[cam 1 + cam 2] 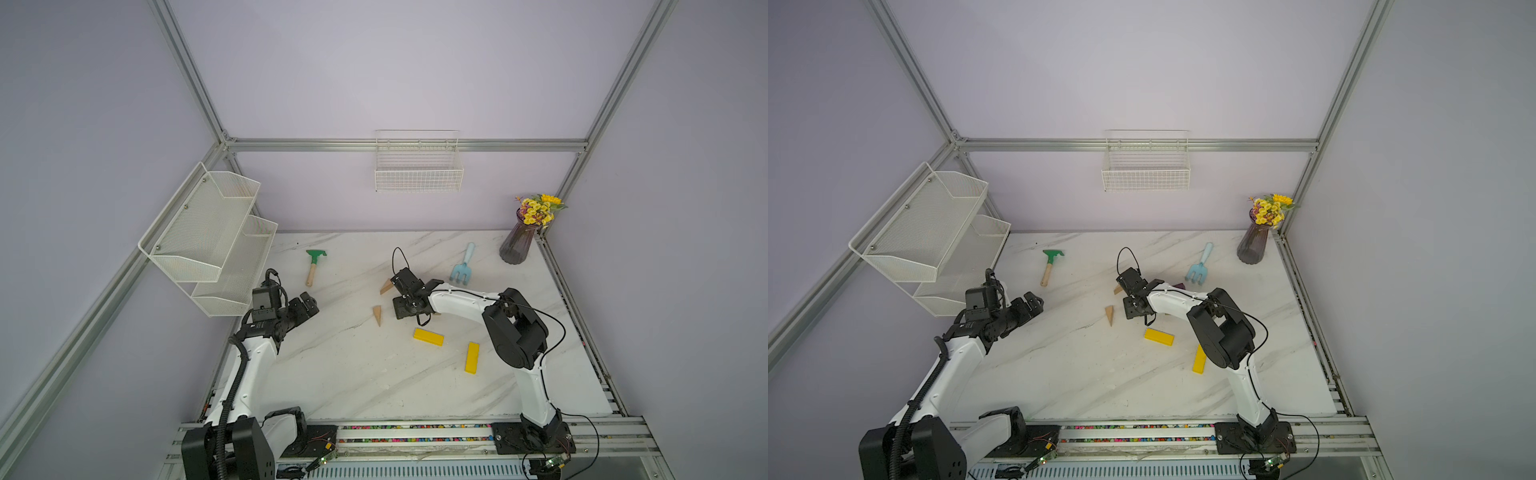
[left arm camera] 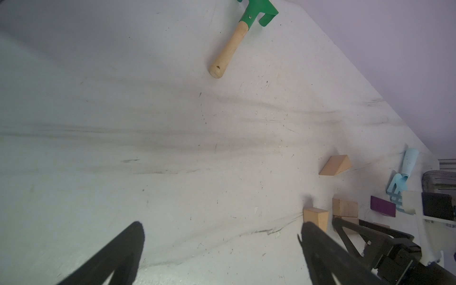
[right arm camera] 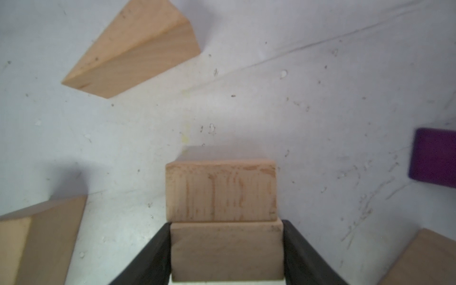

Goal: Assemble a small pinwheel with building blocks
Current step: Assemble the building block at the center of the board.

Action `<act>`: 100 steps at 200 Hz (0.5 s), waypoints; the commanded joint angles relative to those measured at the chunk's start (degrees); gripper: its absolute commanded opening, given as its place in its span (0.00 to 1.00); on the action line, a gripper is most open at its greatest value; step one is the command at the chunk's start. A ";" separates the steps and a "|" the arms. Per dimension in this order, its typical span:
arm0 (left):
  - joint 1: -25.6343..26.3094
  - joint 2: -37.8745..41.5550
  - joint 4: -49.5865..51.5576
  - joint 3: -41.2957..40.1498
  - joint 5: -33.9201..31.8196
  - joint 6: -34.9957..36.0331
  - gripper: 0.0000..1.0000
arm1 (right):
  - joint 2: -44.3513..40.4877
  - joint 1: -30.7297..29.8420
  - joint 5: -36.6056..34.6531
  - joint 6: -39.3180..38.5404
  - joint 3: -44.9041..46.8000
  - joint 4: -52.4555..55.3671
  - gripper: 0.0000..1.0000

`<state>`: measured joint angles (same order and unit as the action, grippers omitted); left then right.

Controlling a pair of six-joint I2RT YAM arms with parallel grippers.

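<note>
In the right wrist view my right gripper (image 3: 227, 222) is shut on a pale wood rectangular block (image 3: 227, 251), one finger against each side. A second wood block (image 3: 220, 191) lies side by side with it. Three wood wedges (image 3: 138, 51) (image 3: 42, 237) (image 3: 424, 261) and a purple block (image 3: 434, 158) lie around them. In both top views the right gripper (image 1: 409, 305) hides the two blocks. Two yellow bars (image 1: 428, 336) (image 1: 472, 357) lie nearer the front. My left gripper (image 2: 222, 232) is open over bare table at the left (image 1: 309, 303).
A green rake (image 1: 315, 266) and a light blue fork (image 1: 463, 266) lie toward the back. A vase of flowers (image 1: 517, 245) stands at the back right corner. A white mesh shelf (image 1: 208, 232) hangs at the left and a wire basket (image 1: 417, 166) on the back wall.
</note>
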<state>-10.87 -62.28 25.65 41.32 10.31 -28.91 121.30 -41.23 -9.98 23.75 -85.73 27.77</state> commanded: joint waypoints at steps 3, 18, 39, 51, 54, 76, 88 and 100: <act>-0.38 0.86 -2.38 -0.69 0.74 0.87 1.00 | 2.53 0.19 1.63 0.60 -0.90 -0.09 0.71; -0.38 0.85 -2.46 -0.72 0.71 0.96 1.00 | 2.82 0.25 1.49 0.60 -1.06 -0.12 0.73; -0.38 0.80 -2.47 -0.72 0.63 1.04 1.00 | 3.05 0.23 1.50 0.60 -1.32 -0.08 0.75; -0.38 0.76 -2.49 -0.82 0.65 1.11 1.00 | 3.07 0.21 1.52 0.69 -1.33 -0.05 0.76; -0.38 0.78 -2.46 -0.81 0.65 1.13 1.00 | 2.99 0.20 1.49 0.69 -1.41 0.06 0.76; -0.38 0.68 -2.49 -0.80 0.55 1.37 1.00 | 2.18 0.24 1.14 0.85 -1.44 0.53 0.79; -0.38 0.68 -2.50 -0.80 0.56 1.57 1.00 | 0.96 0.29 1.19 0.77 -1.50 0.95 0.79; -0.38 0.69 -2.36 -0.80 0.56 1.83 1.00 | -0.84 0.21 1.17 0.58 -1.48 1.38 0.80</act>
<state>-10.87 -62.28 24.88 41.32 10.31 -28.71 122.13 -41.23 -9.43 23.77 -86.94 27.16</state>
